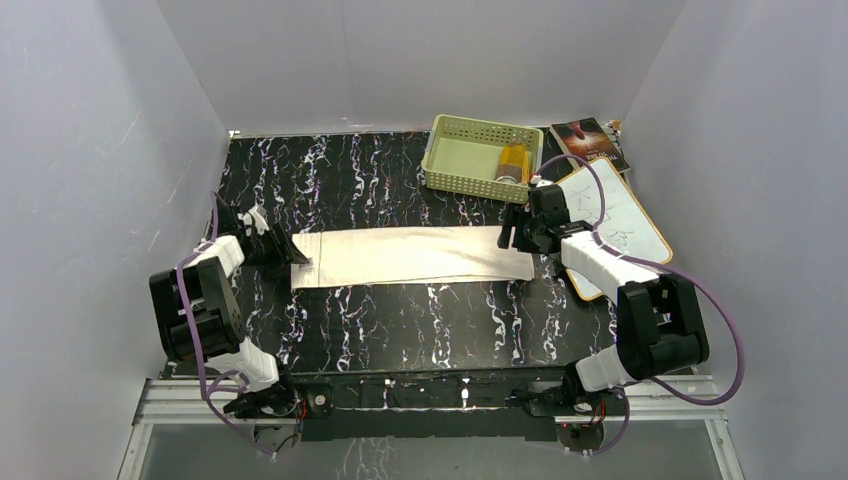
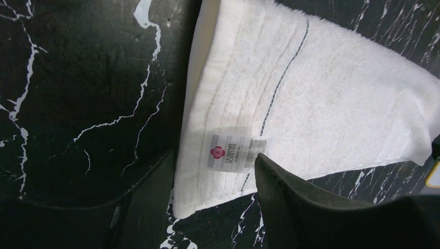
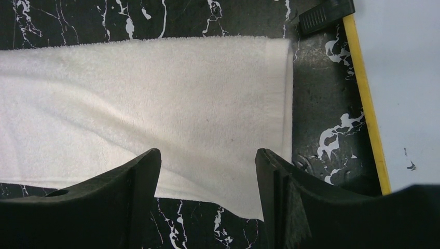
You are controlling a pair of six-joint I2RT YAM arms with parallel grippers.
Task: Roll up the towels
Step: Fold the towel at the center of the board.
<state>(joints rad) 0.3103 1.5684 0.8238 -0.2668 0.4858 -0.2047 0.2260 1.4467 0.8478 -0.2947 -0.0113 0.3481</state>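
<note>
Label [image 2: 229, 151] on cream towel [image 2: 321, 88] shows only from left wrist; left hand [image 2: 212, 163] and right hand [image 3: 206, 158] released above it.

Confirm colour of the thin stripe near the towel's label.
Dark grey, a thin line on the cream-white towel; clearest in the left wrist view.

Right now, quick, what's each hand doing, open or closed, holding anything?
Left hand: open, empty, over the cream towel's labelled end.
Right hand: open, empty, over the towel's other end.
</note>
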